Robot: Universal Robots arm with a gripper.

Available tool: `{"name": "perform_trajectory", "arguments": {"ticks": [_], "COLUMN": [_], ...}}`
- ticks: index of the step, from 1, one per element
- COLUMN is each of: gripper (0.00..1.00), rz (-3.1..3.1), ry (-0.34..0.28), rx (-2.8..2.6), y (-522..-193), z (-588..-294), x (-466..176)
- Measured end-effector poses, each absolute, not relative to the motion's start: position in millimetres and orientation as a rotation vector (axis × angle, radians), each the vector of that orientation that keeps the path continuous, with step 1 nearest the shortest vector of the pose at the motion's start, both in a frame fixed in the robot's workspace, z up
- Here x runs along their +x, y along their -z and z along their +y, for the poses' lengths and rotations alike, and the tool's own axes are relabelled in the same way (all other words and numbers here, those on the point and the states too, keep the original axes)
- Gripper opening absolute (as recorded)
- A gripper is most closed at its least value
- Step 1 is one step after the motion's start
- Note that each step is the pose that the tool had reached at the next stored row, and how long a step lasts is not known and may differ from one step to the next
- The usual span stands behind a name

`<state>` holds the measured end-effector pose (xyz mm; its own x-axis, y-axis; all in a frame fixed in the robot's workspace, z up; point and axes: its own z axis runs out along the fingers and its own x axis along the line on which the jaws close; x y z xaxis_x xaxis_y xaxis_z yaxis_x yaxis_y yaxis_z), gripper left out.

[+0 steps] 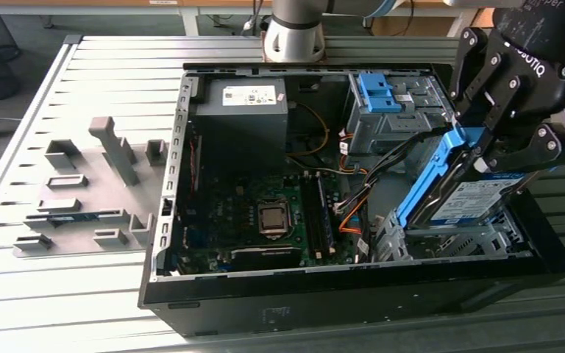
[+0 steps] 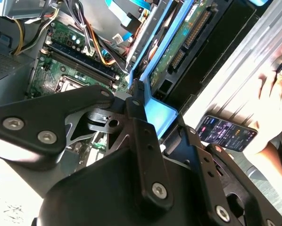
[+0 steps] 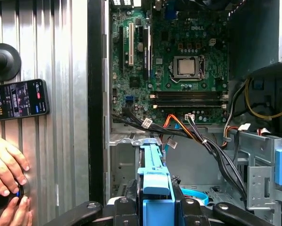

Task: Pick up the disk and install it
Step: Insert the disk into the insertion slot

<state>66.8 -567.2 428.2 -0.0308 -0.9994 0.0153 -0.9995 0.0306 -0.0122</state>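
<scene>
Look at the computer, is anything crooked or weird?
The disk is tilted, held by the end effector over the grey drive cage, not lying flat in it. A phone lies on the table beside a person's hand.

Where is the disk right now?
The disk is in the robot's hand, tilted over the metal drive cage at the exterior view's right, inside the open computer case.

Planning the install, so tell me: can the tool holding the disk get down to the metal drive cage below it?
Probably yes. The tool grips the disk tilted just above the metal drive cage, whose top looks open; the cables lie beside it.
</scene>
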Motion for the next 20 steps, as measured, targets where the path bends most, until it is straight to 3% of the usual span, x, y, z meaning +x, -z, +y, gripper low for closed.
{"name": "perform_trajectory", "arguments": {"ticks": [12, 15, 20], "gripper": [0.38, 0.50, 0.50], "rz": [-2.253, -2.254, -2.254], "ry": [-0.031, -0.031, -0.031], "rx": [2.185, 2.186, 2.186], "y": [-427.0, -424.1, -415.0], "z": [-567.2, -567.2, -567.4], "x": [66.8, 66.9, 66.8]}}
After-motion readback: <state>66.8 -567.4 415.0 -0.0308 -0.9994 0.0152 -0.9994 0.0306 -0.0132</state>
